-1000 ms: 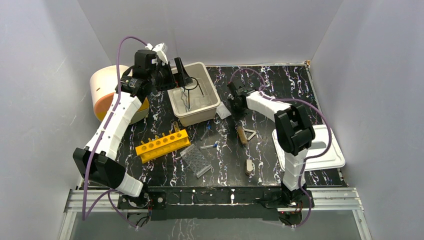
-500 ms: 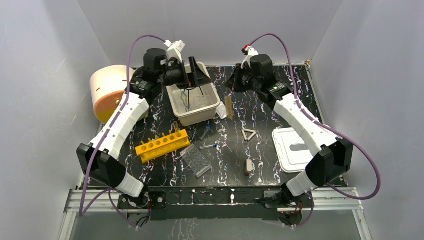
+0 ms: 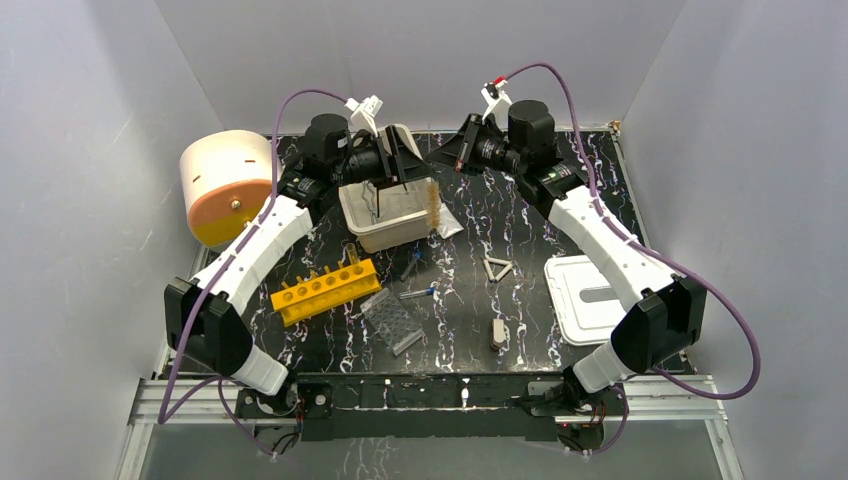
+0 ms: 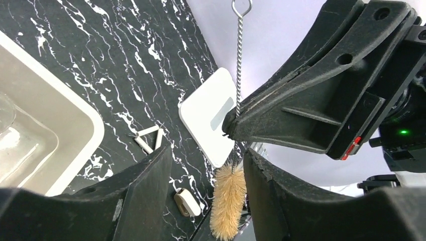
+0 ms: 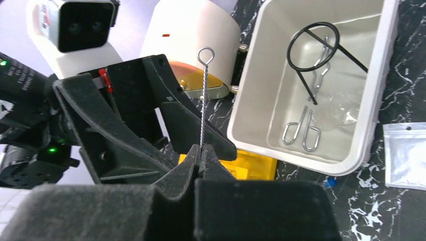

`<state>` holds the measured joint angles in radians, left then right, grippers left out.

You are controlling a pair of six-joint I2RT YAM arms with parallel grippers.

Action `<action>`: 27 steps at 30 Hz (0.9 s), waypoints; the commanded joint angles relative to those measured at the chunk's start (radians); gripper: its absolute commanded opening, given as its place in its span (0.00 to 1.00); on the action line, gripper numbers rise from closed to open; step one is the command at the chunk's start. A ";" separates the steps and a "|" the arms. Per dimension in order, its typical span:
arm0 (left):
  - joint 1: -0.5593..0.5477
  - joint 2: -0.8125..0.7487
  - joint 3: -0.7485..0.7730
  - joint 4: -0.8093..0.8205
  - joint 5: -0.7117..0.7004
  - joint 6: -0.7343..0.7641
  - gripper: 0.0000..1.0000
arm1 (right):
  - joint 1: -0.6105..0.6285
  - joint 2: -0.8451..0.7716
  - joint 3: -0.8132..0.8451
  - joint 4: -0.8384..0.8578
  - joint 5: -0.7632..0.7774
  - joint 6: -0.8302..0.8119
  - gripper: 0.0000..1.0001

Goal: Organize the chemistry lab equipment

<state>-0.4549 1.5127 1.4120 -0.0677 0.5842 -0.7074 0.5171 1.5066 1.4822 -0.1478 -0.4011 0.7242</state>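
My right gripper (image 5: 201,153) is shut on the twisted wire handle (image 5: 204,100) of a tan test-tube brush (image 3: 432,205), which hangs over the right corner of the beige tub (image 3: 395,240). My left gripper (image 4: 206,196) is open. The bristles (image 4: 228,201) hang below its jaws, close to the right finger. In the tub lie the black wire ring-stand (image 5: 316,45) and metal forceps (image 5: 304,128). A pale triangle (image 3: 498,268), a small clear bag (image 3: 447,222) and thin blue-tipped tools (image 3: 418,293) lie on the black mat.
A yellow tube rack (image 3: 325,288) and a clear tray (image 3: 392,322) lie front left. The flat white lid (image 3: 590,300) sits at the right, with a small beige piece (image 3: 497,334) near the front. A white and orange cylinder (image 3: 225,180) stands at the far left.
My right arm lifted the brush off the mat and carried it left to the tub's corner. My left gripper swung right to meet it, and its jaws narrowed around the wire handle above the bristles.
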 commanded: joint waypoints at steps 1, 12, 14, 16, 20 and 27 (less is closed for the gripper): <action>0.000 -0.021 -0.004 0.096 0.050 -0.059 0.49 | -0.008 0.005 0.026 0.122 -0.081 0.075 0.00; -0.002 0.010 -0.005 0.114 0.138 -0.080 0.13 | -0.021 0.017 -0.013 0.139 -0.085 0.113 0.00; -0.002 0.012 -0.007 0.109 0.154 -0.072 0.02 | -0.027 0.013 -0.025 0.139 -0.080 0.123 0.00; -0.002 0.011 0.002 0.063 0.126 -0.045 0.00 | -0.034 0.008 -0.029 0.139 -0.070 0.124 0.04; -0.001 0.006 0.040 -0.088 -0.005 0.045 0.00 | -0.052 -0.015 -0.038 0.115 -0.038 0.109 0.51; 0.058 0.060 0.171 -0.398 -0.230 0.143 0.00 | -0.102 -0.090 -0.081 0.024 0.055 0.041 0.74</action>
<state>-0.4461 1.5616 1.4986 -0.2672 0.5037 -0.6338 0.4431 1.5024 1.4124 -0.0967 -0.4110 0.8200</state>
